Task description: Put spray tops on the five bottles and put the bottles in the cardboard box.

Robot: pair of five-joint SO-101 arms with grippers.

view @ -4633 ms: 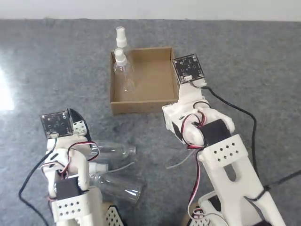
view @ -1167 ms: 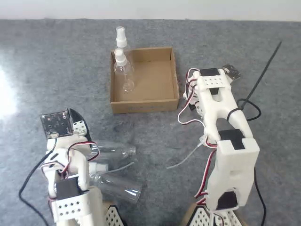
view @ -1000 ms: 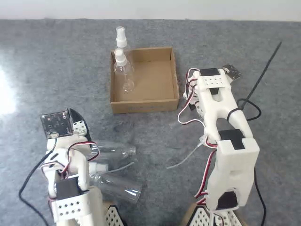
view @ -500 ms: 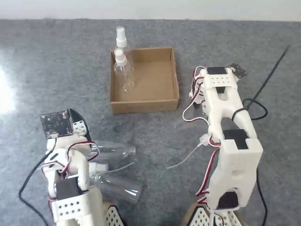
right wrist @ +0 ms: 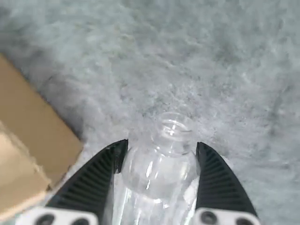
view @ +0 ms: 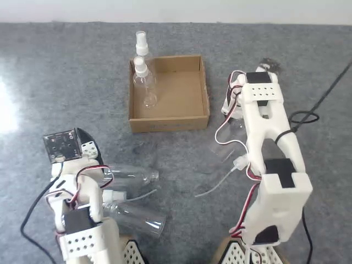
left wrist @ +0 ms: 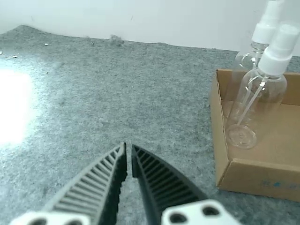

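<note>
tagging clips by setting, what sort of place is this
Probably a robotics lab or hobby bench: a white left arm and right arm with exposed wiring on a grey felt-covered table, a plain white wall, and a cardboard box holding a spray bottle.

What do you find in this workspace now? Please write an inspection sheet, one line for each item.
Surface: grey felt-like table, glare patch at one side.
Job's things: cardboard box holding the upright front capped bottle; rear capped bottle behind it, inside or outside unclear; first lying bottle and second lying bottle, both capless, beside the left arm; left spray top beside them, right spray top by the right arm.
Clutter: nothing seen.
Grippers: left gripper shut, empty; right gripper shut on a held bottle, capless.
Cables: servo wires on both arms; black cable across the table's right side.
Surroundings: white wall behind the table.
</note>
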